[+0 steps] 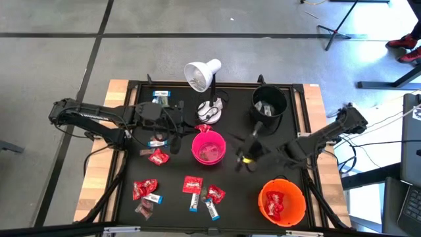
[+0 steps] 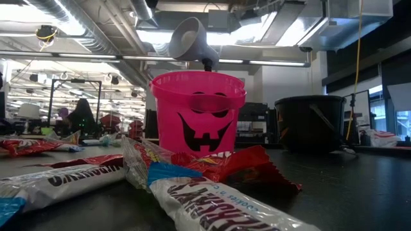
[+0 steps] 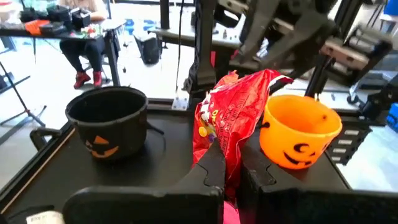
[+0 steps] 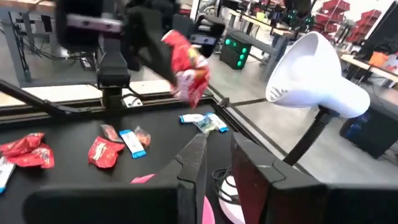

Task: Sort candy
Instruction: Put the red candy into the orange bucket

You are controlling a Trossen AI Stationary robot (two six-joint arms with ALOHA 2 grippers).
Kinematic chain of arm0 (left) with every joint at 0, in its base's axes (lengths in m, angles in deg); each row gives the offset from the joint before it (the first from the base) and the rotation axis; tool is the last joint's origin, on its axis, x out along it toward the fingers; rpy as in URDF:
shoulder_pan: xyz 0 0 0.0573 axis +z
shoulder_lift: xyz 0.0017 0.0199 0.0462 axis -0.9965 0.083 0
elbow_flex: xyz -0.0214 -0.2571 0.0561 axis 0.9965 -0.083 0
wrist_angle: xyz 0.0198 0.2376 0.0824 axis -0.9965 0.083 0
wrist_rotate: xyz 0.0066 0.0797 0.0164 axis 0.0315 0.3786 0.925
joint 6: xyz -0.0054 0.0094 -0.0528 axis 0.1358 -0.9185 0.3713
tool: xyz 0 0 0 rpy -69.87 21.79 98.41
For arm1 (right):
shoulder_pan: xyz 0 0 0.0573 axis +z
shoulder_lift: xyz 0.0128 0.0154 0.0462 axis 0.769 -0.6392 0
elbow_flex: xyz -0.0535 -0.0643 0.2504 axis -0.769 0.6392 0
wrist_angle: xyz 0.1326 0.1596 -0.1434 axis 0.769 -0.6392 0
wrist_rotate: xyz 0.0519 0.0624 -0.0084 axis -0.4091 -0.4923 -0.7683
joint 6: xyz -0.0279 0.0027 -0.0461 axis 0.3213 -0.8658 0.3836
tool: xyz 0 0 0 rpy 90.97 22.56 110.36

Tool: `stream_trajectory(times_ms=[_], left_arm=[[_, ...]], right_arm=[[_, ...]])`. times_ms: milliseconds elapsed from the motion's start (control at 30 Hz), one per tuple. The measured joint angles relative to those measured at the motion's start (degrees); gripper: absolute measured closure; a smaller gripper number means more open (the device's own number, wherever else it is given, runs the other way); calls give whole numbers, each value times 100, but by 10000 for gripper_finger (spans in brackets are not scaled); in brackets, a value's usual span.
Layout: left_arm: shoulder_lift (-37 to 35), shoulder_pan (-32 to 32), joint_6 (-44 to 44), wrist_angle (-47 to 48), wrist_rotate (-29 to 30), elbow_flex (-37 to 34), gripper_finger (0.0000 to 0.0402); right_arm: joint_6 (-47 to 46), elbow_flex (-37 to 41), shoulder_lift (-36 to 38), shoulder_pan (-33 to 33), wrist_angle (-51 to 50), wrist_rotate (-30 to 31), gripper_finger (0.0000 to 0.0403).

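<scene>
**High view.** My left gripper (image 1: 191, 125) is clamped on one red candy packet (image 1: 204, 128), held at the 12 o'clock rim of the pink bucket (image 1: 195, 146), just beside the base of the white desk lamp (image 1: 202, 74). The orange bucket (image 1: 263, 197), which already holds red packets, lies at 4 o'clock from there. My right gripper (image 1: 247, 157) waits between the two. Loose candy (image 1: 192, 185) remains at 6 to 8 o'clock of the pink bucket.
Risk: if I carry the packet straight to the orange bucket, my left arm could strike my right arm.

**Low view.** Pink bucket (image 2: 196, 109) upright. A white bar (image 2: 212, 205) and a red packet (image 2: 247, 168) lie in front of it.
Risk: letting go here probably drops the red packet in with the wrong kind.

**Left wrist view.** I pinch the packet (image 3: 233, 109) by one edge only and it stands tall. Black bucket (image 3: 109, 121) and orange bucket (image 3: 298, 134) are ahead.
Risk: it may slip out in a quick swing.

**Right wrist view.** Packet (image 4: 186, 68) hangs near the lamp (image 4: 314, 71).
Risk: it may snag the lamp.
</scene>
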Motion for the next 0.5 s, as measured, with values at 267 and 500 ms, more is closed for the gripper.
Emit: stream_trajectory(times_ms=[267,500], left_arm=[[370,-10,7,-560,-554,0,399],[722,-37,2,-1020,-621,0,399]], right_arm=[[-75,2,-4,638,-226,973,331],[-1883,2,281,986,-2102,1715,331]])
